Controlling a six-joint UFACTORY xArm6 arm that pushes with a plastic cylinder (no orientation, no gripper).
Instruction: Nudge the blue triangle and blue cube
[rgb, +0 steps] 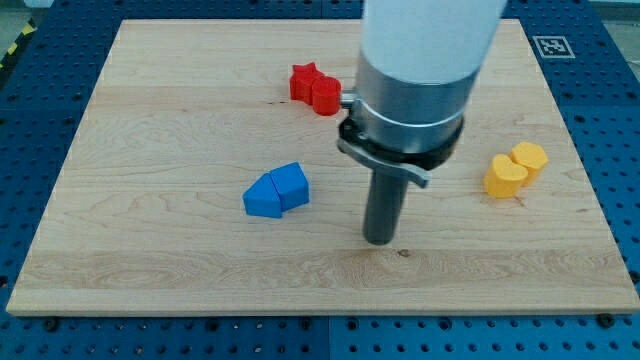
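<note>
The blue triangle (263, 196) and the blue cube (291, 185) lie touching each other on the wooden board (150, 150), left of the middle. The triangle is on the left, the cube on the right. My tip (379, 240) rests on the board to the right of the pair and slightly lower, about a block's width and a half from the cube. It touches no block.
A red star (304, 80) and a red round block (326, 96) sit together near the view's top middle. Two yellow blocks (515, 169) sit together at the right. The arm's white and grey body (415, 70) hides part of the board's top.
</note>
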